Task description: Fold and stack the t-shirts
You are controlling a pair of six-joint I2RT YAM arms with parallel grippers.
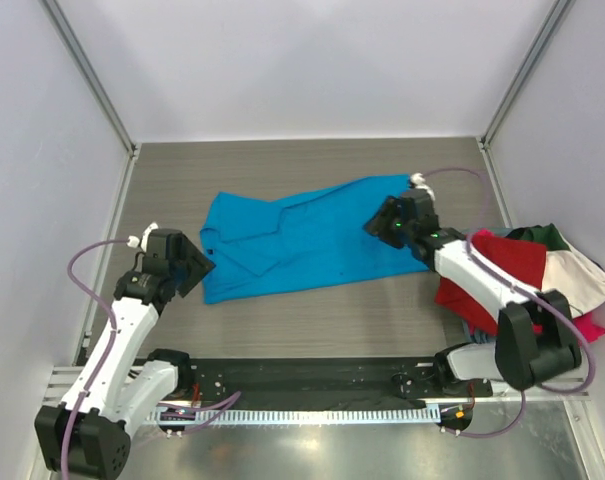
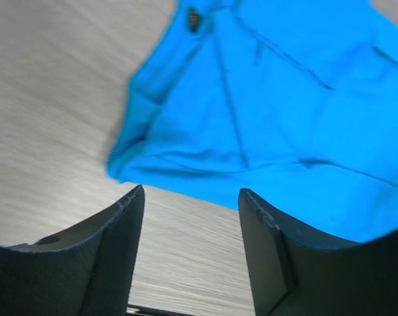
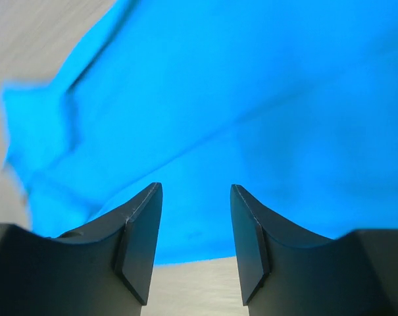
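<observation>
A bright blue t-shirt (image 1: 302, 238) lies spread across the middle of the table, rumpled, its collar toward the left. My left gripper (image 1: 204, 266) stands open at the shirt's left edge, with only bare table between its fingers (image 2: 123, 237) and the blue t-shirt (image 2: 264, 112) just beyond. Over the shirt's right end my right gripper (image 1: 375, 224) is open too, the blue t-shirt (image 3: 238, 105) filling its view with nothing held. A pile of other t-shirts (image 1: 542, 275), red, dark green, white and pink, sits at the right.
The pile at the right lies under and beside my right arm (image 1: 482, 285). Grey walls and metal frame posts (image 1: 92, 80) close in the table on the left, back and right. A black rail (image 1: 312, 375) with both arm bases runs along the near edge.
</observation>
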